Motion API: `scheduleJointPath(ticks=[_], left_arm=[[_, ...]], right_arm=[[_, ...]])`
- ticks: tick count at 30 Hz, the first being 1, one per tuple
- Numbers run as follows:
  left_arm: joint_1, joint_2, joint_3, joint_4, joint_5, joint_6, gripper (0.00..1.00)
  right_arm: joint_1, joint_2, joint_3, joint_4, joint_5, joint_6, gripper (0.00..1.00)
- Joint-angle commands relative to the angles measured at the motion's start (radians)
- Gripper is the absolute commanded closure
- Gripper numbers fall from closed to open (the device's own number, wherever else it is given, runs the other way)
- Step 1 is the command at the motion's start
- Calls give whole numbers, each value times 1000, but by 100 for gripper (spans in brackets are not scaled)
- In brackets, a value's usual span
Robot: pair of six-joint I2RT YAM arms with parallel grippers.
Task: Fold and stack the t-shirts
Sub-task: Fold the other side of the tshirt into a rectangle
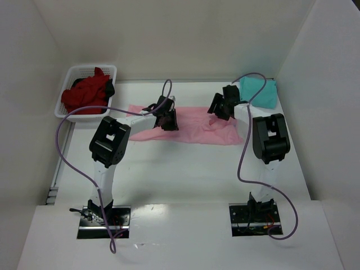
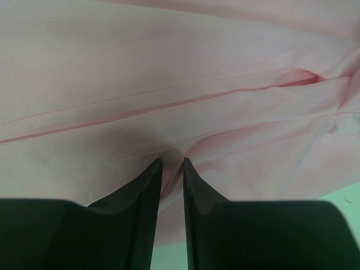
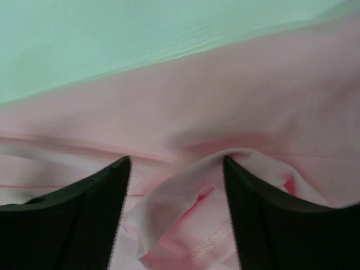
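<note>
The light pink t-shirt (image 1: 191, 125) lies spread across the middle of the table. My left gripper (image 1: 166, 119) is on its left part. In the left wrist view the gripper (image 2: 171, 163) is nearly closed, with a ridge of pink cloth (image 2: 169, 84) pinched between the tips. My right gripper (image 1: 218, 110) is over the shirt's right part. In the right wrist view the gripper (image 3: 177, 160) is open, with a raised fold of pink cloth (image 3: 185, 197) between the fingers, touching the right one. A folded teal t-shirt (image 1: 259, 91) lies at the back right. Dark red t-shirts (image 1: 85, 94) sit in the basket.
The white lattice basket (image 1: 66, 95) stands at the back left corner. White walls enclose the table on the left, back and right. Purple cables (image 1: 243, 157) loop from both arms over the near half of the table.
</note>
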State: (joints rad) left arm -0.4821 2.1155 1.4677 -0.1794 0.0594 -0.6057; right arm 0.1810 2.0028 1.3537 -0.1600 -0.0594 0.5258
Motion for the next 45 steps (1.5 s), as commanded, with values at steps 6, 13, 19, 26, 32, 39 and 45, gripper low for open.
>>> scheduleJointPath(ticks=[6,13,19,26,32,39,45], left_arm=[[5,63,-21,-32,-1,27,70],[14,63,-21,-32,-1,27,71],[14,63,-30,-32,-1,27,71],[14,63,-30,-23,-1,37,71],[14,63,-30,-23,6,37,71],[14,72,-30,-23,8,37,71],[14,72,-30,-23,8,37,71]], right_arm=[[6,-249,-48,-91,108,2,15],[6,-312,-168,-135,121,44,19],[6,-302,-243,-116,63,139,38],[6,-302,-338,-39,53,235,41],[6,-271,-336,31,18,266,43],[6,-239,-271,45,4,294,45],[6,-216,-275,54,-23,362,46]])
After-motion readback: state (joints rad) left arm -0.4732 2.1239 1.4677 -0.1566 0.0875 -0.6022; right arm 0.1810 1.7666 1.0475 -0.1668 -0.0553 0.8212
